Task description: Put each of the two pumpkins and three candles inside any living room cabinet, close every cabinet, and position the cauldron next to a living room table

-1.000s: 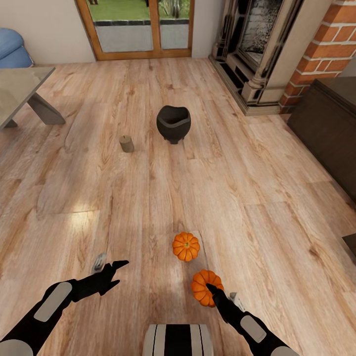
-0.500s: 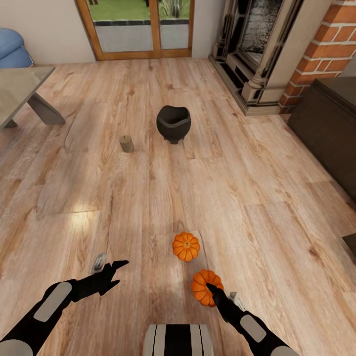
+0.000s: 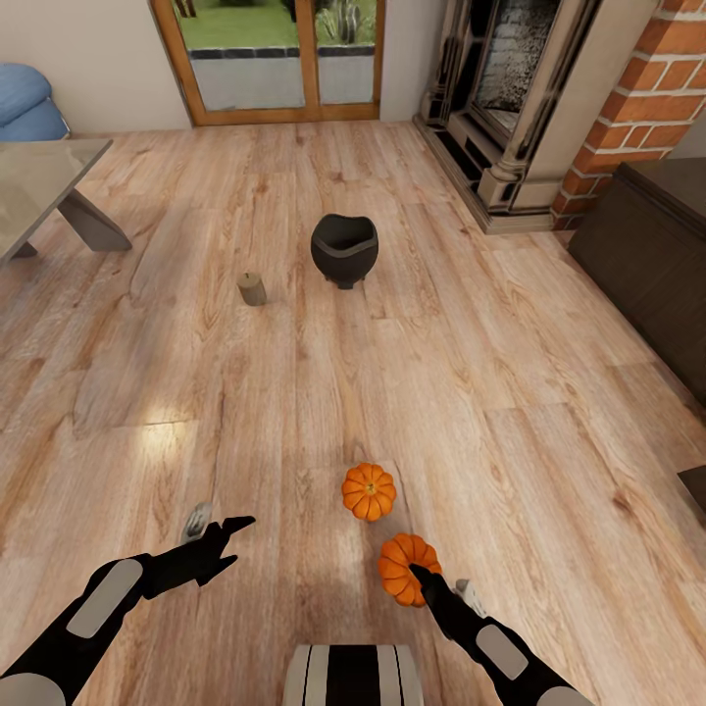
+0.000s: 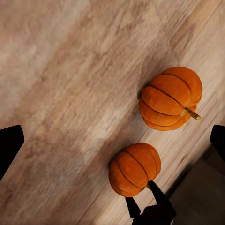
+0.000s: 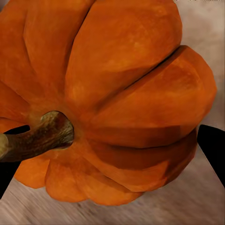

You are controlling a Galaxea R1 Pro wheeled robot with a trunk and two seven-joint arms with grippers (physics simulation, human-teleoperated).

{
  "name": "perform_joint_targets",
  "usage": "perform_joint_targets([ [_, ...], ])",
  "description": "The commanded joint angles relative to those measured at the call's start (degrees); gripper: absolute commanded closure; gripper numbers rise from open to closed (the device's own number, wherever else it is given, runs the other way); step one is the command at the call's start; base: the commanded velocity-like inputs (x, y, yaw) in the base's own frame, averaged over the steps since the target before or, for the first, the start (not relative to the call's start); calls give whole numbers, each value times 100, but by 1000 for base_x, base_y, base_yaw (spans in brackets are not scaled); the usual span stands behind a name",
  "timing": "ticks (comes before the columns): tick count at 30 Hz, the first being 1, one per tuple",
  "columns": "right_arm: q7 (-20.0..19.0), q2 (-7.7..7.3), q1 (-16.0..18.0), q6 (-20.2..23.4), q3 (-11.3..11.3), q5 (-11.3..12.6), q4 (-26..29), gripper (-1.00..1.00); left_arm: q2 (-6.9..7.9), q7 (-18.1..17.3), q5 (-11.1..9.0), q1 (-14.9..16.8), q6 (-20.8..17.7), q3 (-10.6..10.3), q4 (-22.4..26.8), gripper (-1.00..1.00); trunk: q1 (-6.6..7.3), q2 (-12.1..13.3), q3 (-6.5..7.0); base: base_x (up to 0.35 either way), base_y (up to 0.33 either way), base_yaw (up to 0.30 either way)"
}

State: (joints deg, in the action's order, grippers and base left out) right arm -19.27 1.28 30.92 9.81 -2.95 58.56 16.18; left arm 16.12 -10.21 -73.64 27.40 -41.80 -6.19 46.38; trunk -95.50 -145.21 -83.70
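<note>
Two pumpkins on the floor: far pumpkin untouched; near pumpkin gripped between the fingers of the right tool. Left tool apart, empty. Arms unchanged; head view shifted slightly. Cauldron and cabinet well apart.

1. A pale plank wood floor runs through the room.
2. A wood-framed glass door stands at the far wall.
3. A stone fireplace stands far right, brick wall beside it.
4. A blue sofa sits far left.
</note>
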Motion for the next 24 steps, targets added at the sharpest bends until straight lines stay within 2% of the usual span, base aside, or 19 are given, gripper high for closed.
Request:
perform_joint_targets([
  [1, -15, -1, 2, 12, -31, 60, -1, 100, 5, -25, 7, 3, -4, -13, -4, -100, 1, -1, -3, 0, 0, 0],
  [9, -24, -4, 2, 12, -31, 59, -1, 100, 5, -25, 8, 3, -4, -13, 0, -100, 1, -1, -3, 0, 0, 0],
  [24, -15, -15, 2, 17, -24, 61, 13, 100, 5, -25, 8, 3, -4, -13, -1, -100, 40, 19, 329, 0, 0, 0],
])
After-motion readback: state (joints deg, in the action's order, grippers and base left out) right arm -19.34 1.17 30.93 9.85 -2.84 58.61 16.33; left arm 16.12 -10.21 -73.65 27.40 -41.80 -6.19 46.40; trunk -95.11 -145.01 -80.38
